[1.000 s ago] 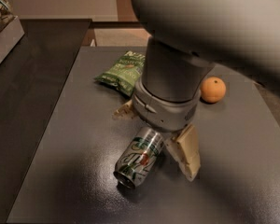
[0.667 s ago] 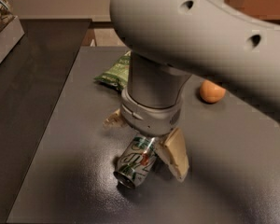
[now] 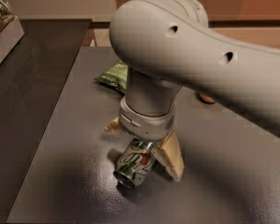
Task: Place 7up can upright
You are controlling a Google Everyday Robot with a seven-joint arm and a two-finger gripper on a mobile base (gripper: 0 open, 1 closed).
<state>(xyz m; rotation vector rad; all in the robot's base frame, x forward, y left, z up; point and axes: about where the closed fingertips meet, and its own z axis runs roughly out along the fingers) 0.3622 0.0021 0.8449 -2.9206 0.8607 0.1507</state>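
The 7up can (image 3: 136,162) lies on its side on the dark grey table (image 3: 60,171), its shiny metal end facing the front left. My gripper (image 3: 142,141) hangs straight down over the can's far end, with its large grey arm filling the upper right of the view. One tan finger (image 3: 171,156) stands just right of the can, touching or nearly touching it. The other finger (image 3: 112,125) sticks out to the left, apart from the can. The gripper is open, straddling the can.
A green crinkly chip bag (image 3: 113,74) lies behind the arm, on its left. A sliver of an orange (image 3: 206,98) shows under the arm at right. A white box (image 3: 3,27) sits on a darker counter at the far left.
The arm has swung left and toward the camera, now covering most of the orange and the bag. The gripper shifted a little left over the can. The can has not moved.
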